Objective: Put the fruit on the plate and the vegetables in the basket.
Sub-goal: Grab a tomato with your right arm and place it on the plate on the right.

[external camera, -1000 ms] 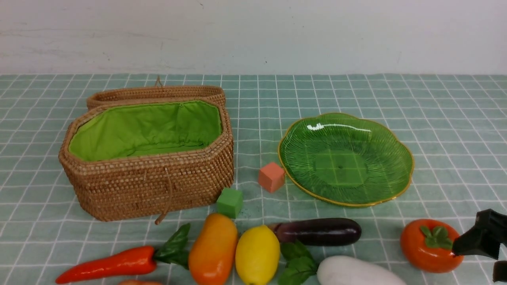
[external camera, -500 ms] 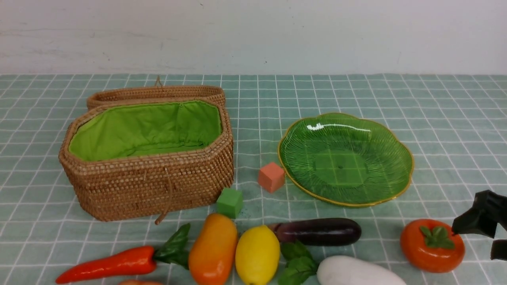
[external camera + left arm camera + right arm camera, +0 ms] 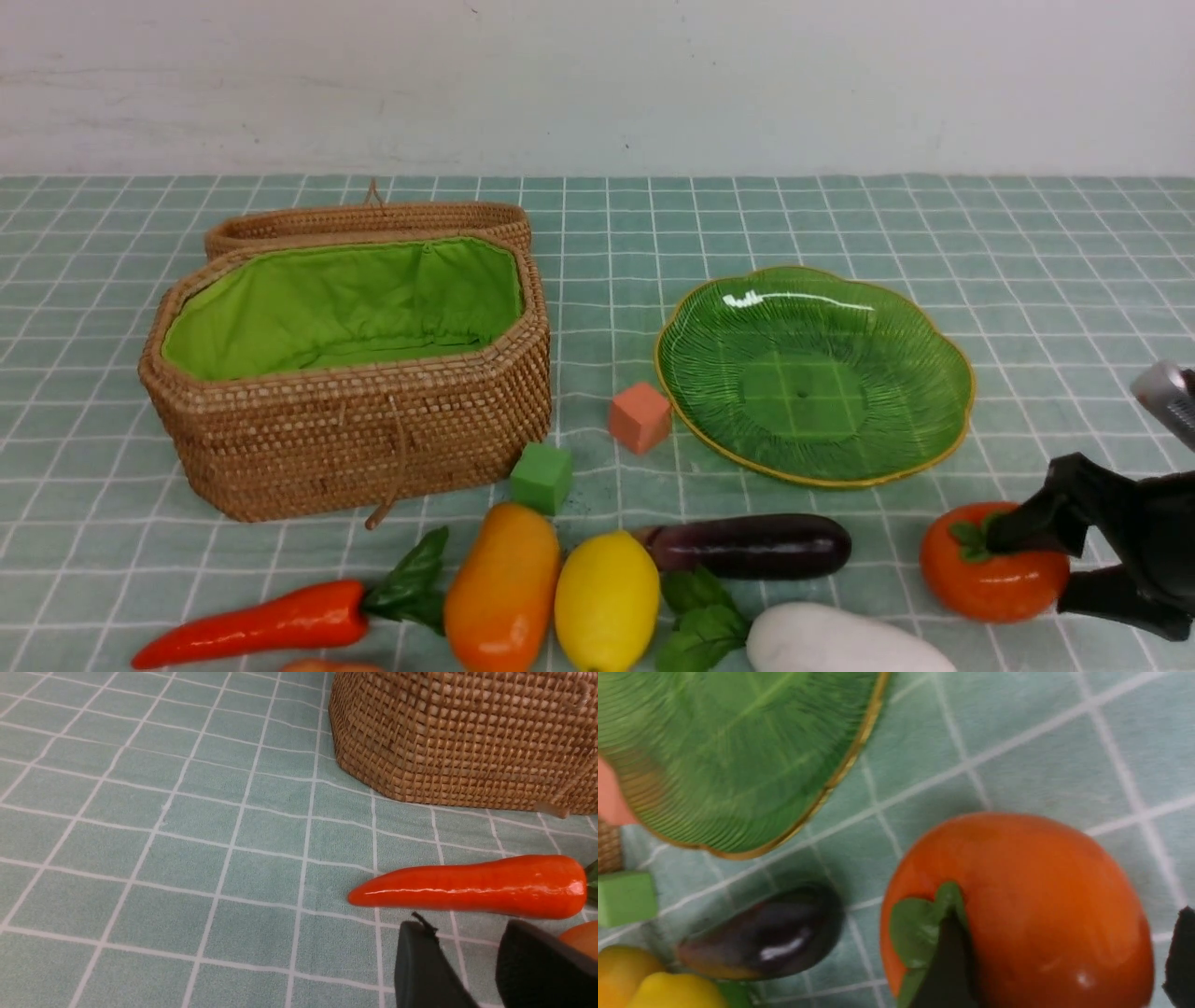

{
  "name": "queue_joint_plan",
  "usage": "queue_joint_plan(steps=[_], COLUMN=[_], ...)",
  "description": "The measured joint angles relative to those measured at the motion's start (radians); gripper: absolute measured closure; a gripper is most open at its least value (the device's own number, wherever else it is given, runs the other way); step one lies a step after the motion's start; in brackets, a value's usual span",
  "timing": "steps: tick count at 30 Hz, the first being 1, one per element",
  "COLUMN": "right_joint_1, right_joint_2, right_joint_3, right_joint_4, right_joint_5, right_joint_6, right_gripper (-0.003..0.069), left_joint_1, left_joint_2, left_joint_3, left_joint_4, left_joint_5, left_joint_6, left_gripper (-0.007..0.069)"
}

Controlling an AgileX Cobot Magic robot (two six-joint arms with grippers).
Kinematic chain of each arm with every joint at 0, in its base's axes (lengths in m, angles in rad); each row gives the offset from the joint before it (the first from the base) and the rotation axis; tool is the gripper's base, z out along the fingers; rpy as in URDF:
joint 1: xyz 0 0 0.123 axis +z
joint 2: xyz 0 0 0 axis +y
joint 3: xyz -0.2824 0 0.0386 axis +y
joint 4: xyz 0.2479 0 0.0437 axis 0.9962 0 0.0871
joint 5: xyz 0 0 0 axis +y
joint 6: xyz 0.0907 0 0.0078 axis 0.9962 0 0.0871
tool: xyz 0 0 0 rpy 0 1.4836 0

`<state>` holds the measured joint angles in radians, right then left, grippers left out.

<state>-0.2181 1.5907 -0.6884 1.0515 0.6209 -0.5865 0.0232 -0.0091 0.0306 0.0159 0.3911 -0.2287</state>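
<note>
Reaching for the persimmon in the lower right of the frame, the right gripper has its fingers parted around the fruit, one over the leafy top, and does not look clamped on it. The job seems barely begun: the plate, right of centre, is bare, and no vegetable shows in the visible part of the basket at upper left, though its near wall hides some of the floor. Along the bottom lie the mango and lemon, due for the plate, and the carrot, eggplant, radish and potato, due for the basket; the frame's edge cuts off the potato

The right wrist view shows a gap between one finger and the persimmon's side, which the front view makes harder to judge. The left wrist view alone shows the left gripper, its fingers apart with nothing between them, near the carrot
</note>
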Motion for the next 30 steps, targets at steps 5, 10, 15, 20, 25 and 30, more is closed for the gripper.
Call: queue_joint_plan(steps=[5,10,15,20,25,30], right_joint_1=[-0.002,-0.002,-0.002,-0.002,-0.002,-0.002], right_joint_2=[0.026,0.026,0.023,-0.018,-0.075,-0.112], right_joint_3=[-0.007,-0.007,-0.007,-0.002,-0.013,-0.103], right_joint_4=[0.056,0.057,0.058,0.021,-0.025,-0.149], right_joint_5=[0.026,0.027,0.03,0.027,0.028,0.079], right_joint_6=[-0.071,-0.074,-0.078,-0.081,-0.063,0.02], right_gripper=[0.0172,0.0172,0.0172,0.0172,0.0172,0.0172], left_joint_1=[0.0,0.0,0.0,0.0,0.0,0.0], left_joint_2=[0.0,0.0,0.0,0.0,0.0,0.0], left_joint_3=[0.0,0.0,0.0,0.0,0.0,0.0], left_joint_4=[0.0,0.0,0.0,0.0,0.0,0.0], left_joint_5=[0.0,0.0,0.0,0.0,0.0,0.0], left_joint_6=[0.0,0.0,0.0,0.0,0.0,0.0], left_gripper=[0.0386,0.0386,0.0386,0.0386,0.0386,0.0386])
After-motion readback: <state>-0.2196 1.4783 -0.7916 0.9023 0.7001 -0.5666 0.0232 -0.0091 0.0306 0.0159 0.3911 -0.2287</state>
